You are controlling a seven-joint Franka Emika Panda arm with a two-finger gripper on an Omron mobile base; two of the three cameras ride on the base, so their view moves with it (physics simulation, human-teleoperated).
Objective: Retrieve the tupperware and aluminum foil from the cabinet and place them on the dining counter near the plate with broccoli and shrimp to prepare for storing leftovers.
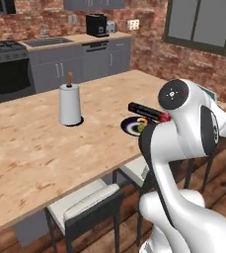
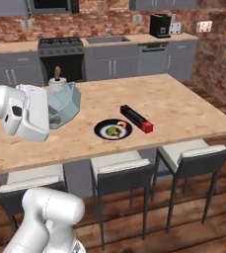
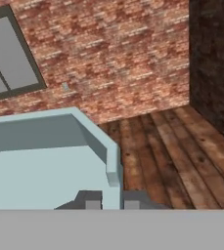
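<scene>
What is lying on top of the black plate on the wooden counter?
On the plate lie a green broccoli piece and an orange shrimp. In the left base view the robot's arm covers part of the plate, so its right side is hidden.

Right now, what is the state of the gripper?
Gripper: closed on the rim of the tupperware, holding it tilted above the dining counter.

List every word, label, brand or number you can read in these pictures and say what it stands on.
None can be read.
aluminum foil: its lettering is too blurred to make out in either base view.
coffee machine and wall socket: no legible marks.
tupperware, held at the pincer: plain, no text.
</scene>
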